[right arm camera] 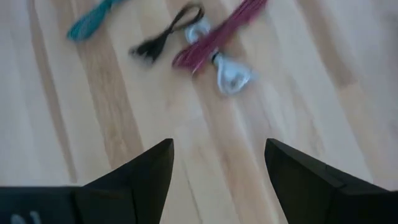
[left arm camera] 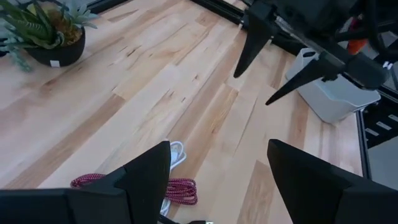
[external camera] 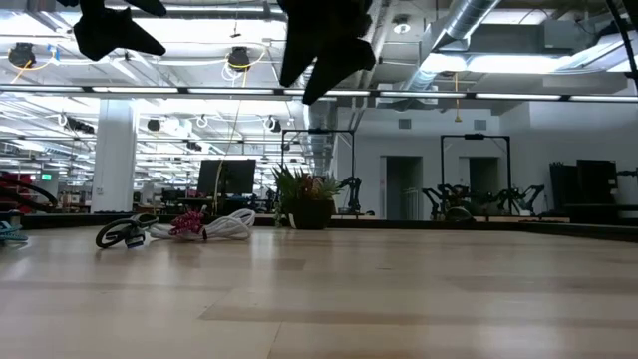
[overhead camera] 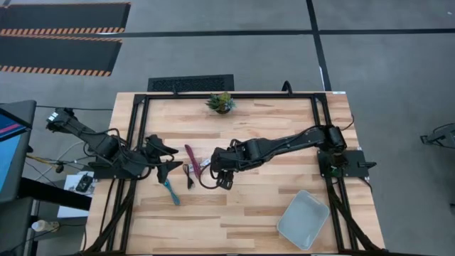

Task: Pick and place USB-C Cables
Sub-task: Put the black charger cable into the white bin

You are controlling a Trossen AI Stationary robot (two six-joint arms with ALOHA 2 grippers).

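Four bundled cables lie flat on the wooden table, left of centre. The maroon cable [overhead camera: 190, 158] [right arm camera: 217, 37] lies across the white cable [overhead camera: 205, 165] [right arm camera: 233, 74]. The black cable [overhead camera: 189, 176] [right arm camera: 165, 34] is just nearer, and the teal cable [overhead camera: 171, 192] [right arm camera: 90, 22] lies nearest the left side. My left gripper [overhead camera: 169, 156] [left arm camera: 217, 180] hovers open, left of the maroon cable. My right gripper [overhead camera: 222, 179] [right arm camera: 217, 174] hovers open, right of the cluster and above the table. Both grippers hang high in the low view, the right gripper [external camera: 324, 50] nearer the middle.
A light grey bin [overhead camera: 303, 219] [left arm camera: 336, 93] sits at the table's near right corner. A small potted plant [overhead camera: 221, 102] [external camera: 309, 204] stands at the far edge. A black frame [overhead camera: 135, 128] runs along the left, far and right sides. Bare wood lies between the cables and the bin.
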